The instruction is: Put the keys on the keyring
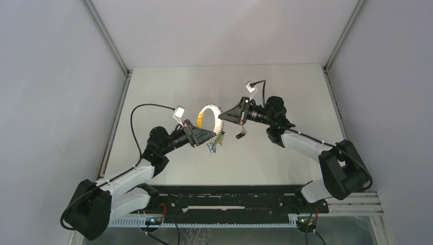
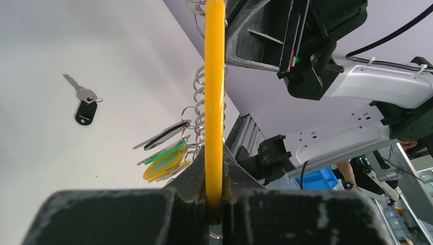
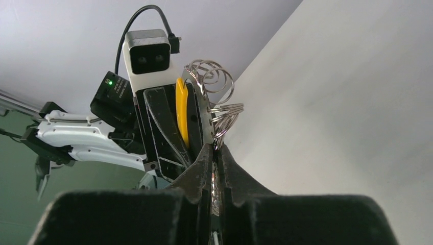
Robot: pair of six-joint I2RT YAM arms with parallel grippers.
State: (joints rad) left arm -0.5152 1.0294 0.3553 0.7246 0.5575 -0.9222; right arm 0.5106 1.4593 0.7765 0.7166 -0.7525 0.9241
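Risks twisting or dropping the keyring [image 1: 208, 116], held mid-frame with left tool [image 2: 214, 166] clenched on its yellow band [image 2: 214, 76] and right tool [image 3: 215, 158] clenched on its silver coils [image 3: 212, 76], through any uneven pull, and leaves the key [image 2: 84, 99] lying just right of the middle of the table [image 2: 41, 163] with no tool free.

One keyring [image 2: 214, 92], one loose key [image 2: 83, 99], and two end effectors [image 1: 213, 135] [image 1: 222, 117].

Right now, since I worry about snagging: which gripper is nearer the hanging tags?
Left. The left gripper pinches the keyring right beside the tags; the right gripper holds its far side.
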